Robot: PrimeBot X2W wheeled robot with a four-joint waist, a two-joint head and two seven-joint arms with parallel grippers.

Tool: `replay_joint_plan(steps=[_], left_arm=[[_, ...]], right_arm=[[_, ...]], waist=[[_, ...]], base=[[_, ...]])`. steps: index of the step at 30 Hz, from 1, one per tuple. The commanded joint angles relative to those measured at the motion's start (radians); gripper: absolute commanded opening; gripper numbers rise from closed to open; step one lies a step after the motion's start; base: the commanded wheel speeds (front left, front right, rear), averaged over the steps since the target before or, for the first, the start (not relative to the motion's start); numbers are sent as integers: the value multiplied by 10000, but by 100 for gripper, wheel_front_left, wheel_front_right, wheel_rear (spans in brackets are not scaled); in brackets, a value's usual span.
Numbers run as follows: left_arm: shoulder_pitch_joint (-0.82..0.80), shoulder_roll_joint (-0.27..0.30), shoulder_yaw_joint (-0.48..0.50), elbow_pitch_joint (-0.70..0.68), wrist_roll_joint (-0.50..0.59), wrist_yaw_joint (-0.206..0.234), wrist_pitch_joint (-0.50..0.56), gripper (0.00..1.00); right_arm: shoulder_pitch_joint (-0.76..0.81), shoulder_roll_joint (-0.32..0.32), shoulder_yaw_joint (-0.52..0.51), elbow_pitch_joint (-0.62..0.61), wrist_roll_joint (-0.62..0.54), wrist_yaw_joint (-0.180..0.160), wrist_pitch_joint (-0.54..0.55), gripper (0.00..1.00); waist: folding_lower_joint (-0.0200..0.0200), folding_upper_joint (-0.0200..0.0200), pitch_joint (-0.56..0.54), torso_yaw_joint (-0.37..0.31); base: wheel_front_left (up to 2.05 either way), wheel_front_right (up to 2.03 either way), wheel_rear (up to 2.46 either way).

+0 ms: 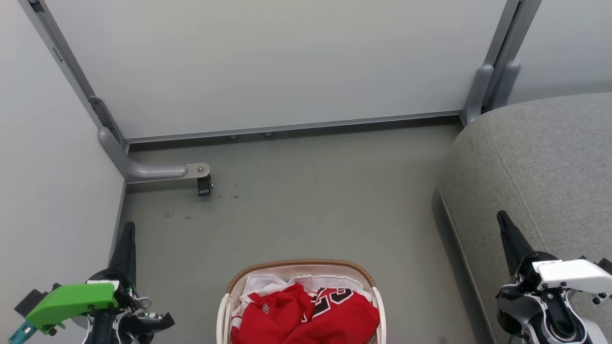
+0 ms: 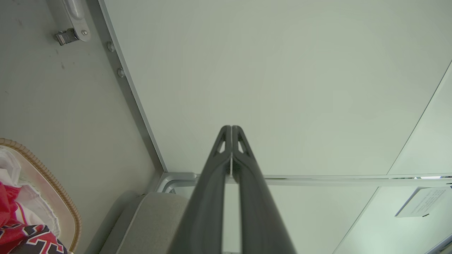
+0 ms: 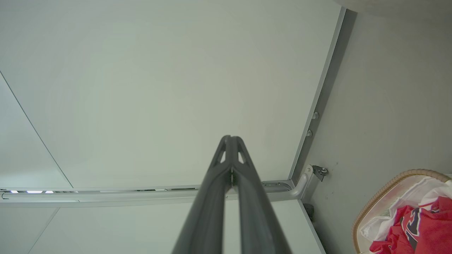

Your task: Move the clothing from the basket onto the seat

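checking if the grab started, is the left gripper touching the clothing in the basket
Apart. The head view shows the left gripper well to the side of the basket, with floor between it and the clothing.

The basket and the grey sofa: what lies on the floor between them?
Nothing lies there. In the head view the grey floor between the basket and the sofa is bare.

Bare floor (image 1: 311,200) stretches beyond the basket (image 1: 299,263) to the back panel (image 1: 277,62). Right of the basket the seat (image 1: 540,162) rises, with a strip of floor between. Left of the basket a side panel (image 1: 48,167) walls the space; a castor foot (image 1: 204,184) juts out beyond it, to the left.
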Motion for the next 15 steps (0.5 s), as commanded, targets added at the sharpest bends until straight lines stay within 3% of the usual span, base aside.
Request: replay_joint_plan(steps=[1, 15], left_arm=[[-117, 63, 8, -8, -51, 15, 20, 0], [-117, 63, 8, -8, -51, 15, 20, 0]], right_arm=[[112, -57, -17, -21, 36, 0, 7, 0], [112, -57, -17, -21, 36, 0, 7, 0]], waist=[[0, 0, 0, 0], [0, 0, 0, 0]], base=[[0, 0, 0], [0, 0, 0]])
